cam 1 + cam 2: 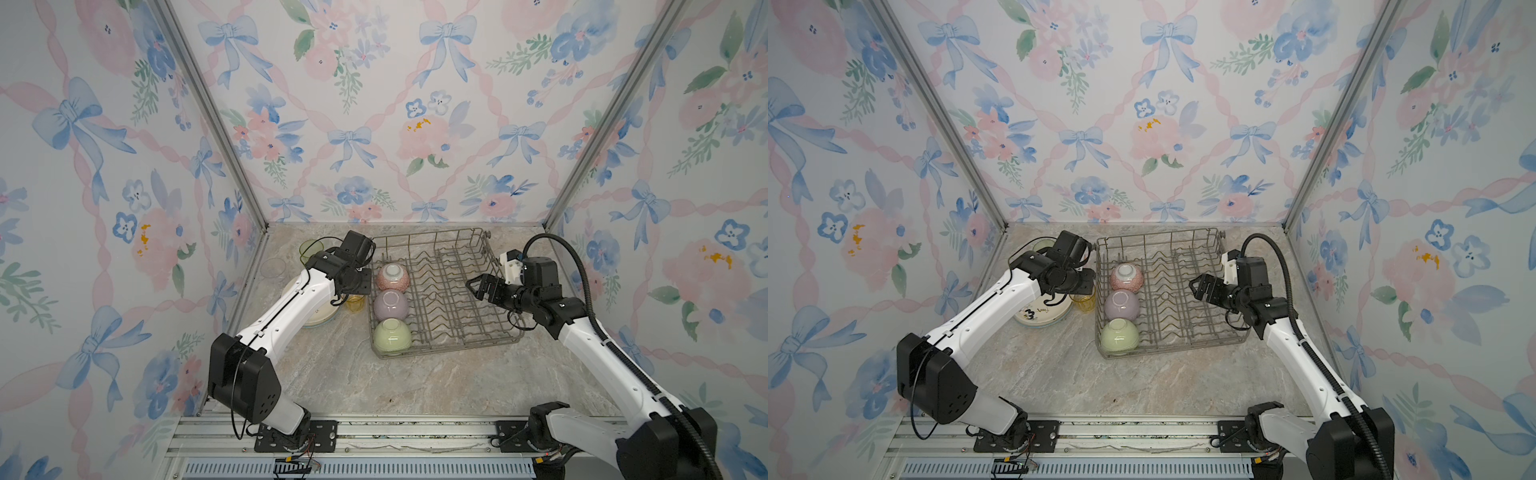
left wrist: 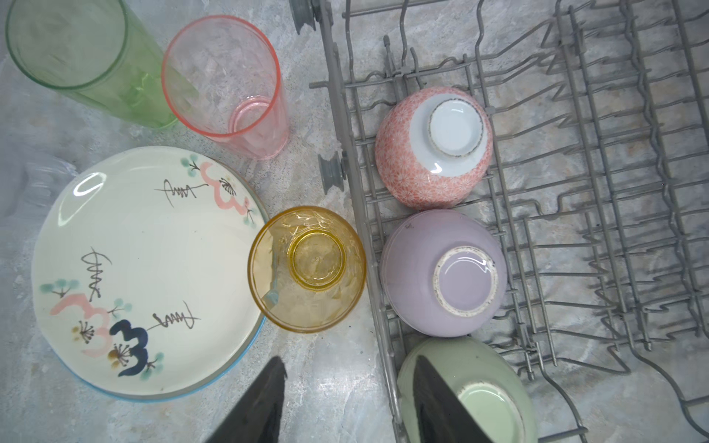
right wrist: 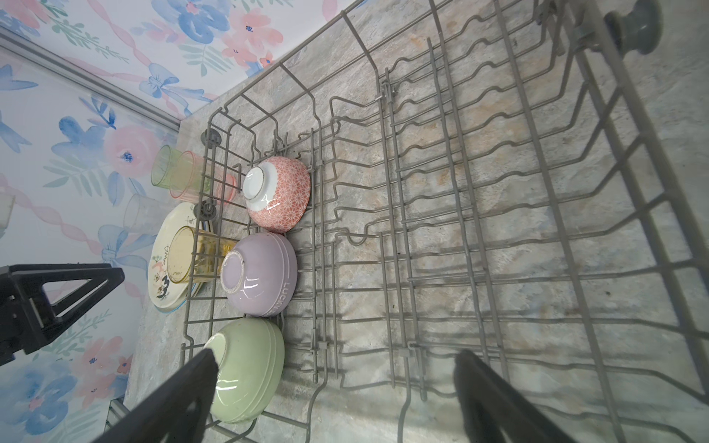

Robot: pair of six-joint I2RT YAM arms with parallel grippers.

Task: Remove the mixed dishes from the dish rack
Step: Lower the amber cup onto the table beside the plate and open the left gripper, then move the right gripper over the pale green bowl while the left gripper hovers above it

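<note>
The dish rack [image 1: 444, 350] sits mid-table and holds three upturned bowls along its left side: pink [image 1: 392, 276], lilac [image 1: 390, 304] and green [image 1: 392, 336]. Left of the rack a cream floral plate [image 2: 145, 268] tops a stack. A yellow tumbler [image 2: 307, 268] stands upright between that stack and the rack. My left gripper [image 2: 349, 358] hovers above it, open and holding nothing. In both top views the wrist hides its fingers. My right gripper [image 1: 478, 286] is open and empty over the rack's bare right half.
A green tumbler [image 2: 76, 53], a pink tumbler [image 2: 226, 84] and a clear tumbler [image 1: 273, 268] stand at the back left by the wall. Floral walls close in three sides. Bare marble [image 1: 374, 386] stretches in front of the rack.
</note>
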